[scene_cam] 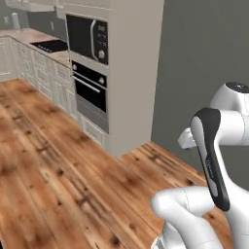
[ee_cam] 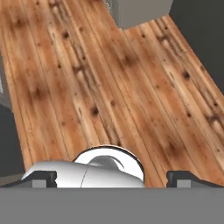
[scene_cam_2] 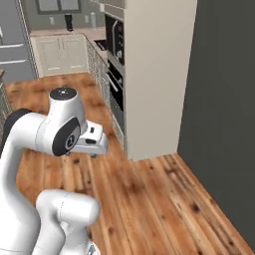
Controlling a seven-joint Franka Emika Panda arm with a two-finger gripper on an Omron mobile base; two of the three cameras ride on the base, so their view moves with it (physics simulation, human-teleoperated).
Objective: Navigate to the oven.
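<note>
The two-finger gripper (ee_cam: 112,178) hangs with its dark tips wide apart, holding nothing, over the wooden plank floor (ee_cam: 109,74). Ahead and left of the white arm (scene_cam: 214,151), the built-in wall oven (scene_cam: 89,89) with dark glass door and silver bar handle sits in a tall beige cabinet column (scene_cam: 133,73), under a black microwave (scene_cam: 87,38).

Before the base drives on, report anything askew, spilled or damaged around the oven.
Nothing stands out. The built-in wall oven with dark glass door and long silver bar handle sits shut and square in its pale tall cabinet, under the black microwave, also shut. The wooden plank floor shows no spill. The claw holds nothing.
</note>
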